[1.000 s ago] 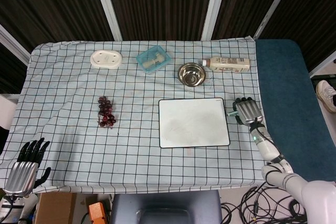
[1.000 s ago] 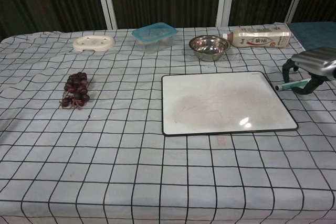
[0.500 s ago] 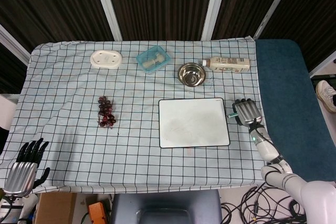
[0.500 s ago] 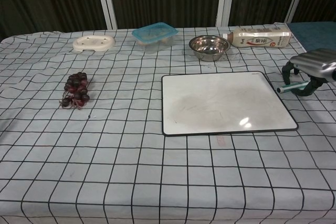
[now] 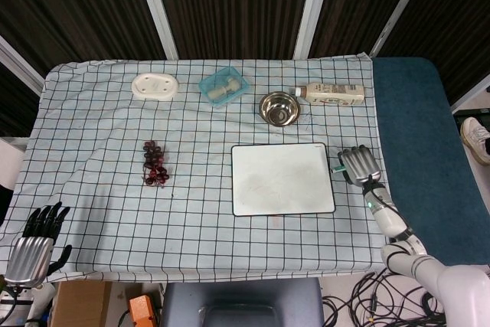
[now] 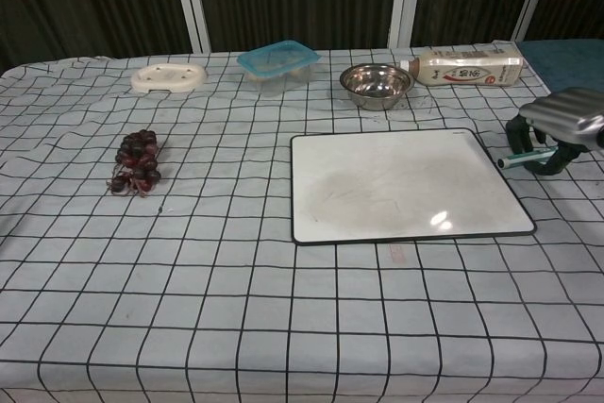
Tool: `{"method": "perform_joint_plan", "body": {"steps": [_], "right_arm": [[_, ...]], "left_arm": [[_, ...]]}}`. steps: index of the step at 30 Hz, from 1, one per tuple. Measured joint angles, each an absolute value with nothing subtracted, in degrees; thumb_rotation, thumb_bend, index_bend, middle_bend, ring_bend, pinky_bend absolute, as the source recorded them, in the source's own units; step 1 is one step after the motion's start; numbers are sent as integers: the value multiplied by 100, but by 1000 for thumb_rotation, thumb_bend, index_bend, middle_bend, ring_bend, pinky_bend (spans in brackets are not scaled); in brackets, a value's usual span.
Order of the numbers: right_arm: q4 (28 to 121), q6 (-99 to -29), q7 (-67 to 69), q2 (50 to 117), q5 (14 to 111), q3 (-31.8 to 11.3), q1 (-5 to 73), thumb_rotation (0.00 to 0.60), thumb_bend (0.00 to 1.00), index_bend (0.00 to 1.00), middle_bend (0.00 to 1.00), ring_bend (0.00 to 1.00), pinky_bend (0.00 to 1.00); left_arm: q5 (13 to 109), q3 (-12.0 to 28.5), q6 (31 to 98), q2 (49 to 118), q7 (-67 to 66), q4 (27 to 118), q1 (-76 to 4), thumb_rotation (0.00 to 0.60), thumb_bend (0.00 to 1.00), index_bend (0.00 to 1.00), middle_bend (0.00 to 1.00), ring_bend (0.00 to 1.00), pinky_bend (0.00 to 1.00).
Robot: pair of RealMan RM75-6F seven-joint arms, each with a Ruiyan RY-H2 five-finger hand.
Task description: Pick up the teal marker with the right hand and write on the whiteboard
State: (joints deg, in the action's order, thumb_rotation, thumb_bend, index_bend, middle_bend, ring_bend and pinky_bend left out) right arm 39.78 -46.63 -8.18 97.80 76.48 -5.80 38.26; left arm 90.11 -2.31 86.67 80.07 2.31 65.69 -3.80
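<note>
The white whiteboard (image 5: pixel 282 178) (image 6: pixel 406 184) lies flat on the checked cloth, right of centre. Just off its right edge, my right hand (image 5: pixel 358 165) (image 6: pixel 559 125) is curled palm-down over the teal marker (image 6: pixel 518 159). Its fingers wrap the barrel, and only the marker's end (image 5: pixel 335 169) sticks out toward the board. The marker sits low, at about cloth level. My left hand (image 5: pixel 34 246) hangs off the table's near left corner, fingers apart and holding nothing; the chest view does not show it.
Along the far side stand a white soap dish (image 5: pixel 155 86), a teal-lidded box (image 5: pixel 223 86), a steel bowl (image 5: pixel 279 107) and a lying bottle (image 5: pixel 334 94). A bunch of dark grapes (image 5: pixel 155 163) lies left of centre. A blue surface (image 5: pixel 417 151) adjoins the table on the right.
My right hand has shifted slightly toward me and to the right, and the marker's end has moved with it. The left hand has shifted a little to the left.
</note>
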Motion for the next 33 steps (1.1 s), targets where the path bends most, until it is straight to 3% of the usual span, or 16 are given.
{"method": "perform_joint_plan", "body": {"steps": [10, 19, 26, 33], "right_arm": [[3871, -4811, -992, 9887, 7746, -524, 3782, 600, 327, 820, 551, 475, 475], [3622, -5067, -1081, 10057, 7856, -490, 3729, 600, 327, 996, 705, 649, 675], [3575, -5526, -799, 10075, 7994, -520, 3679, 600, 327, 1000, 739, 694, 729], [3959, -5839, 357, 10031, 7969, -773, 3666, 600, 330, 1000, 750, 710, 744]], "left_arm": [[9023, -223, 8659, 8011, 230, 6564, -374, 600, 386, 0, 0, 0, 57], [9011, -211, 8650, 7999, 233, 6578, -363, 600, 386, 0, 0, 0, 57], [9016, -211, 8665, 7975, 272, 6588, -345, 600, 386, 0, 0, 0, 57], [9008, -202, 8643, 7975, 272, 6591, -350, 600, 385, 0, 0, 0, 57]]}}
